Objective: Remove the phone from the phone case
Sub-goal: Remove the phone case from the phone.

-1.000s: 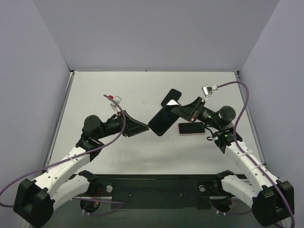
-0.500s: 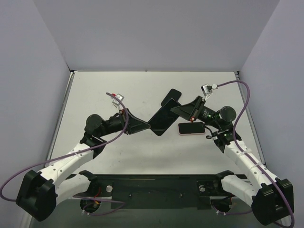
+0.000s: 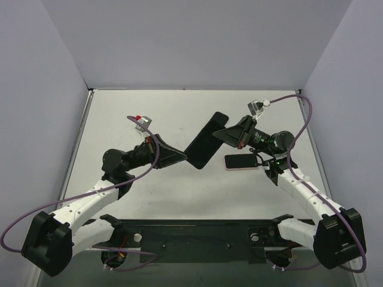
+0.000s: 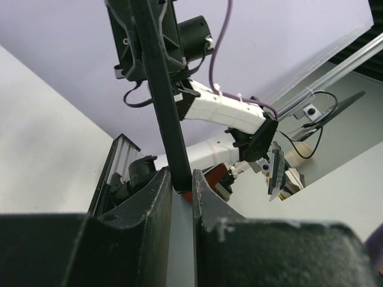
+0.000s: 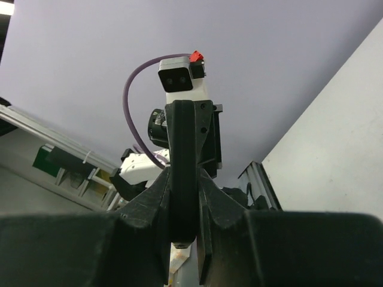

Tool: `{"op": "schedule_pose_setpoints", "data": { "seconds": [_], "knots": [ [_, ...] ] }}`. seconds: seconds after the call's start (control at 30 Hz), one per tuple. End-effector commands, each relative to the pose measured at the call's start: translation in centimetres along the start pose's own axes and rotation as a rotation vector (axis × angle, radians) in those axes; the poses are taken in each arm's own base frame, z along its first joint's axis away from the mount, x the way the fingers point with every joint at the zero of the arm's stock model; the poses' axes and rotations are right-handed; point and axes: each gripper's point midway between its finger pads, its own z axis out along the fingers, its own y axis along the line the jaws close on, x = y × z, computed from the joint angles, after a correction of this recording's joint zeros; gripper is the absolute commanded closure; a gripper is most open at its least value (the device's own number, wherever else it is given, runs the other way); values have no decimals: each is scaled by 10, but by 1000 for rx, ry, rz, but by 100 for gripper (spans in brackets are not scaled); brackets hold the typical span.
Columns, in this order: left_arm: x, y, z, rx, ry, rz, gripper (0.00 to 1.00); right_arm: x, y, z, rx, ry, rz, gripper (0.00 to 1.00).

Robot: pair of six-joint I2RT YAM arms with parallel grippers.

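The left gripper (image 3: 185, 158) and right gripper (image 3: 224, 134) each closed tight on opposite ends of the slim black cased phone (image 3: 202, 145) in mid-air. Opposed holds presumably enabled peeling.

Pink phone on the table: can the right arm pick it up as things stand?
Probably not yet. The pink phone lies uncovered close by the right gripper, but that gripper is shut on the black phone, which the left gripper also grips.

Phone (image 3: 202, 148) in phone case (image 5: 182, 167): black, flat, handled as one unit. Held aloft, slanted lower-left to upper-right. Lower end pinched by left gripper (image 3: 185, 157), upper end by right gripper (image 3: 222, 135). Phone-to-case seam not discernible.
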Motion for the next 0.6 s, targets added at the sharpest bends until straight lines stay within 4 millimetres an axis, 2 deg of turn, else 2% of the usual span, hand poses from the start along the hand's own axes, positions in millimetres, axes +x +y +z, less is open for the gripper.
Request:
{"op": "schedule_pose_setpoints", "data": {
  "seconds": [0.0,0.03,0.13,0.2,0.27,0.4,0.5,0.57],
  "knots": [
    [-1,-106,-15,378,-34,287,100,-12,21,14,-119,-9,-23,100],
    [0,-118,-17,415,-37,316,100,-11,25,17,-146,-2,14,100],
    [6,-144,-13,505,-19,370,100,-4,54,33,-314,33,97,100],
    [7,-149,-7,529,-6,382,100,6,61,46,-343,58,110,100],
    [5,-144,-2,524,-11,373,100,10,73,53,-377,67,118,100],
    [-6,-106,8,414,-43,297,100,6,97,56,-428,59,137,100],
    [-17,-76,8,310,-89,233,100,4,121,48,-475,54,144,100],
    [-28,-47,11,186,-125,183,100,3,132,42,-495,44,147,100]
  ]
}}
